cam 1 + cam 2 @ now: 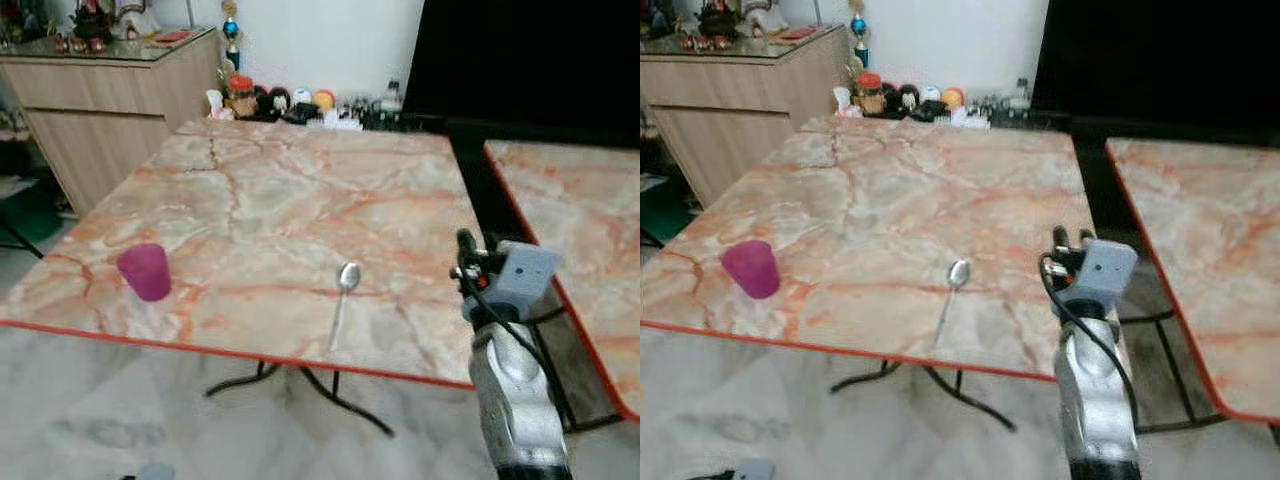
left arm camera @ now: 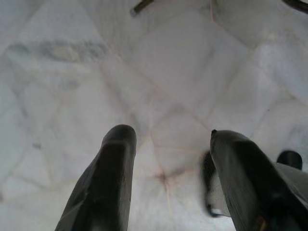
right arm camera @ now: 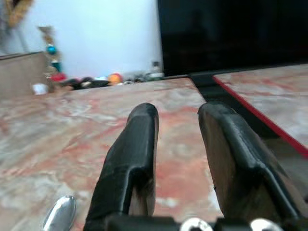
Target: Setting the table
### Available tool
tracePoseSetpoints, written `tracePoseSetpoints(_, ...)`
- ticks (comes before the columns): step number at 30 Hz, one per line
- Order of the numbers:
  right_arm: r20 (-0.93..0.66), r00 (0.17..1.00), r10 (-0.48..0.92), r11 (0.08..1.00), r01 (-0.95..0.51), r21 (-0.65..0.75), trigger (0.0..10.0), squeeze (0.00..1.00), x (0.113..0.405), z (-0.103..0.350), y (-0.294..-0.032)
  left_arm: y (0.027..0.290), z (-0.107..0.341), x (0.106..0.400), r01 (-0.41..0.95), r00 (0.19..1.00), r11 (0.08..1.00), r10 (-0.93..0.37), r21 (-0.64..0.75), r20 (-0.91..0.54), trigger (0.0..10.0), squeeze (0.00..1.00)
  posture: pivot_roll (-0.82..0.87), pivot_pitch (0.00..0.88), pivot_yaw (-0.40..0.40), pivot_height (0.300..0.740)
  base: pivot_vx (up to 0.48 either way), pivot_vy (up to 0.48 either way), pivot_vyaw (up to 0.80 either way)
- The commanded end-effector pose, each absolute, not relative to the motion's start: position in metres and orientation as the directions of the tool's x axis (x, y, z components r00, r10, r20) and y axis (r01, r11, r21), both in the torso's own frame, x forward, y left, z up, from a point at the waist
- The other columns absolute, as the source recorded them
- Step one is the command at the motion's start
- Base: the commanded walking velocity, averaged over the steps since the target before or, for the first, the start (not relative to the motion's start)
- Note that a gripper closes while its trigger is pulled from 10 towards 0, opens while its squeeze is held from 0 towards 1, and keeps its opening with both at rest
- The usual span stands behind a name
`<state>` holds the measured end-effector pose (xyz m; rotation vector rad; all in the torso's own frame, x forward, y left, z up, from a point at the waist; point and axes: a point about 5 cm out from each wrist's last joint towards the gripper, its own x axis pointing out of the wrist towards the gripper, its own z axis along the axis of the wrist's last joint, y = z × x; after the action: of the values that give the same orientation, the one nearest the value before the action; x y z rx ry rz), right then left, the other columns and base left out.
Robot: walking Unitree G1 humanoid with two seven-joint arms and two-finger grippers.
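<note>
Marble table [image 1: 280,190] carries a metal spoon [image 1: 342,300] near its front edge, bowl pointing away, and a purple cup [image 1: 145,271] well to the spoon's left. Right gripper [image 3: 178,120] hovers just right of the spoon, fingers parted and empty. Left gripper [image 2: 171,144] hangs over the pale floor [image 2: 144,72] with fingers spread, holding nothing

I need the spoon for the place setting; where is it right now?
The spoon lies on the marble table near its front edge, bowl pointing away, between the pink cup and the right hand.
</note>
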<state>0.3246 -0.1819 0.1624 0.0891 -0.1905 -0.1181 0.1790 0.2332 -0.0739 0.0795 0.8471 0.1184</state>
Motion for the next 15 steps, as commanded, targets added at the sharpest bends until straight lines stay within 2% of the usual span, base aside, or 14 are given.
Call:
tracePoseSetpoints(1, 0.208, 0.972, -0.112, 0.99, 0.092, 0.104, 10.0, 0.3, 0.3268, 0.1701, -0.1769, 0.2359, -0.0745, 0.1769, -0.084, 0.646, 0.99, 0.144, 0.118, -0.75, 10.0, 0.0, 0.05, 0.036, -0.038, 0.74, 0.0, 0.48, 0.0)
tracePoseSetpoints(2, 0.208, 0.972, -0.113, 0.99, 0.093, 0.105, 10.0, 0.37, 0.3269, 0.1701, -0.1771, 0.236, -0.0745, 0.1769, -0.083, 0.646, 0.99, 0.144, 0.118, -0.75, 10.0, 0.0, 0.05, 0.036, -0.038, 0.74, 0.0, 0.48, 0.0)
tracePoseSetpoints(3, 0.207, 0.972, -0.114, 0.99, 0.093, 0.107, 10.0, 0.62, 0.327, 0.1701, -0.1771, 0.2362, -0.0744, 0.177, -0.083, 0.646, 0.989, 0.144, 0.119, -0.749, 10.0, 0.0, 0.05, 0.037, -0.037, 0.74, 0.0, 0.48, 0.0)
tracePoseSetpoints(4, 0.207, 0.972, -0.114, 0.99, 0.093, 0.106, 10.0, 0.75, 0.327, 0.1701, -0.177, 0.2362, -0.0744, 0.177, -0.083, 0.647, 0.989, 0.144, 0.119, -0.749, 10.0, 0.0, 0.05, 0.036, -0.037, 0.74, 0.0, 0.48, 0.0)
tracePoseSetpoints(5, 0.207, 0.972, -0.114, 0.99, 0.094, 0.105, 10.0, 0.75, 0.3269, 0.17, -0.1771, 0.2362, -0.0744, 0.1769, -0.083, 0.647, 0.989, 0.144, 0.119, -0.749, 10.0, 0.0, 0.05, 0.036, -0.037, 0.74, 0.0, 0.48, 0.0)
tracePoseSetpoints(6, 0.203, 0.972, -0.116, 0.99, 0.098, 0.099, 10.0, 0.71, 0.3269, 0.1695, -0.1772, 0.2363, -0.0742, 0.1771, -0.074, 0.648, 0.989, 0.143, 0.126, -0.748, 10.0, 0.0, 0.05, 0.038, -0.038, 0.74, 0.0, 0.0, 0.0)
tracePoseSetpoints(7, 0.2, 0.973, -0.118, 0.99, 0.1, 0.096, 10.0, 0.53, 0.3269, 0.169, -0.1773, 0.2364, -0.0744, 0.1768, -0.067, 0.645, 0.989, 0.143, 0.131, -0.751, 10.0, 0.0, 0.05, 0.038, -0.038, 0.74, 0.0, 0.0, 0.0)
tracePoseSetpoints(8, 0.199, 0.973, -0.119, 0.99, 0.101, 0.095, 10.0, 0.53, 0.3268, 0.1687, -0.1774, 0.2364, -0.0746, 0.1766, -0.062, 0.643, 0.989, 0.142, 0.134, -0.753, 10.0, 0.0, 0.05, 0.038, -0.038, 0.74, 0.0, 0.0, 0.0)
tracePoseSetpoints(9, 0.197, 0.973, -0.121, 0.99, 0.104, 0.095, 10.0, 0.0, 0.3268, 0.1685, -0.1776, 0.2362, -0.0749, 0.1762, -0.052, 0.64, 0.989, 0.141, 0.14, -0.755, 10.0, 0.0, 0.05, 0.038, -0.038, 0.74, 0.0, 0.0, 0.0)
tracePoseSetpoints(15, 0.196, 0.972, -0.128, 0.989, 0.109, 0.102, 10.0, 0.0, 0.3273, 0.1683, -0.1787, 0.2355, -0.0748, 0.1761, -0.063, 0.649, 0.99, 0.135, 0.124, -0.749, 10.0, 0.0, 0.05, 0.04, -0.039, 0.74, 0.0, 0.0, 0.0)
